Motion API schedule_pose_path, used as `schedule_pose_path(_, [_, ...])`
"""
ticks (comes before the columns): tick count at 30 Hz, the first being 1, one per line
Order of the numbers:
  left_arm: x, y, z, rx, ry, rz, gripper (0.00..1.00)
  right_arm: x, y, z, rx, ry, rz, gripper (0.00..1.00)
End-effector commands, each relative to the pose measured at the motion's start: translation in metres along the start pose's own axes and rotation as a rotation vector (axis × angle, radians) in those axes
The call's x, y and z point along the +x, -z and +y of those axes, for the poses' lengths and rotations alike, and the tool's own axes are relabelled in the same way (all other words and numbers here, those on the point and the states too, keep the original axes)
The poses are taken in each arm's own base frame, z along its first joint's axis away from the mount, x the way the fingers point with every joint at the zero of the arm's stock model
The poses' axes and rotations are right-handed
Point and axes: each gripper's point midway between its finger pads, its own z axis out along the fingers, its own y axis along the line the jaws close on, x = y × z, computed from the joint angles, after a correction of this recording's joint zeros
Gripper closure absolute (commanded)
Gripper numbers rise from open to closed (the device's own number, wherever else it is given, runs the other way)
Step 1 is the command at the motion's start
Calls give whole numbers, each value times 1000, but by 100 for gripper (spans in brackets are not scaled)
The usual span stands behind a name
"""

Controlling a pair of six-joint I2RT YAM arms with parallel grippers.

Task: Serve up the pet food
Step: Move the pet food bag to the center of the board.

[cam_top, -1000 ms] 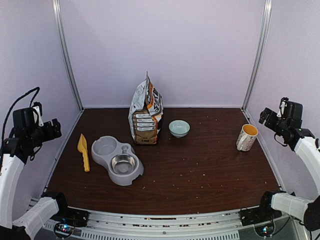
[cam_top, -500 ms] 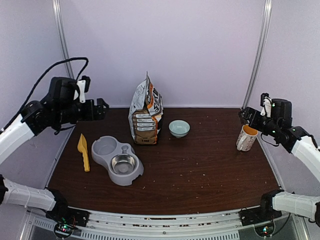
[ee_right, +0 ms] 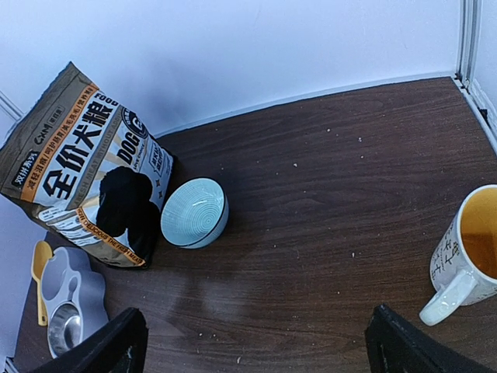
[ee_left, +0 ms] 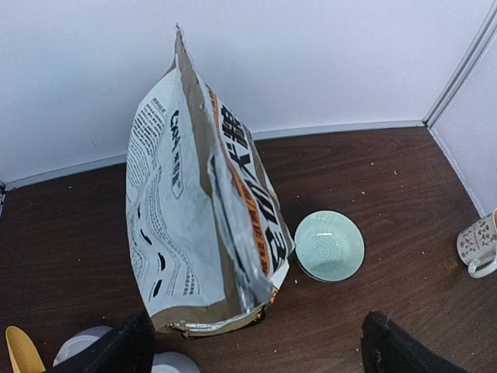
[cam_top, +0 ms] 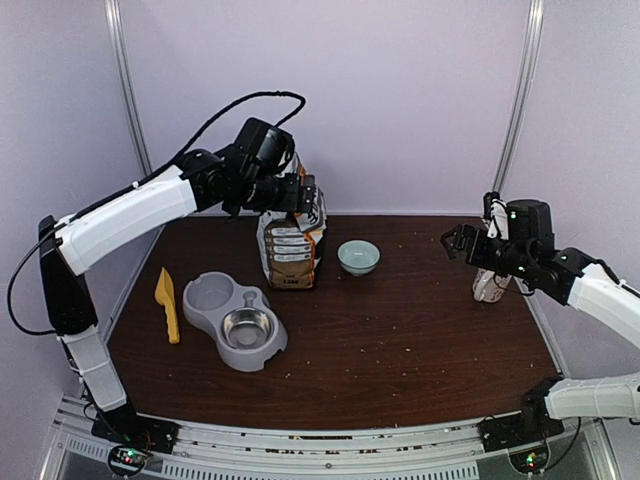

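Left claw [cam_top: 303, 196] has swung over upright bag [cam_top: 290, 245].

White arms [cam_top: 130, 215], black joints [cam_top: 258, 148], black cables [cam_top: 236, 101].

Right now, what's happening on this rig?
Nothing is held. The left gripper, fingers open, hovers at the top of the upright silver-white printed dog-food bag. The right gripper, also open, hangs near the white mug with the orange inside. The grey double feeder looks empty; the yellow scoop lies beside it untouched.
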Motion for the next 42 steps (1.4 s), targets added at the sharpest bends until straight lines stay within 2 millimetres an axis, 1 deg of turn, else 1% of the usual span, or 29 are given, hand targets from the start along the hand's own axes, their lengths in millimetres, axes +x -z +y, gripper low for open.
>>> schedule_pose_path(1, [-2,-21,6,-92,-52,21,10,-15,4,7,0,-10,-46,0])
schedule_pose_path(3, [-3,-29,6,-110,-55,31,19,-15,5,7,3,-6,-48,0])
schedule_pose_path(5, [-4,-35,7,-114,-47,34,30,-16,6,7,4,-6,-51,0])
schedule_pose_path(11, [-8,-40,8,-129,-51,20,61,-14,4,7,8,-4,-45,0])
schedule_pose_path(12, [-9,-39,9,-136,-55,18,65,-14,4,6,10,-4,-43,0])
schedule_pose_path(13, [-9,-40,11,-145,-60,17,66,-14,3,6,10,-4,-44,0])
schedule_pose_path(16, [-12,-40,17,-171,-67,7,67,-15,3,8,5,-3,-42,0])
schedule_pose_path(19, [-14,-44,28,-185,-50,9,68,-18,3,11,-1,0,-45,0])
schedule_pose_path(20, [-16,-45,31,-187,-44,8,71,-18,3,11,0,1,-45,0])
schedule_pose_path(22, [-19,-45,32,-180,-42,5,84,-18,4,12,-2,3,-44,0])
schedule_pose_path(23, [-21,-45,28,-157,-48,3,91,-19,5,12,-3,6,-46,0])
schedule_pose_path(25, [-22,-45,18,-107,-59,5,100,-20,6,12,-1,10,-46,0])
schedule_pose_path(29, [-25,-35,12,-77,-56,-5,100,-22,9,14,0,19,-44,0])
schedule_pose_path(33, [-30,-13,2,-48,-36,-29,100,-24,12,17,-6,28,-39,0])
schedule_pose_path(36, [-31,4,-15,3,-27,-57,100,-24,13,21,-13,39,-27,0])
schedule_pose_path(38, [-28,16,-29,42,-19,-61,100,-25,13,23,-15,44,-23,0])
schedule_pose_path(42, [-19,30,-55,106,-13,-58,100,-26,14,29,-25,51,-20,0])
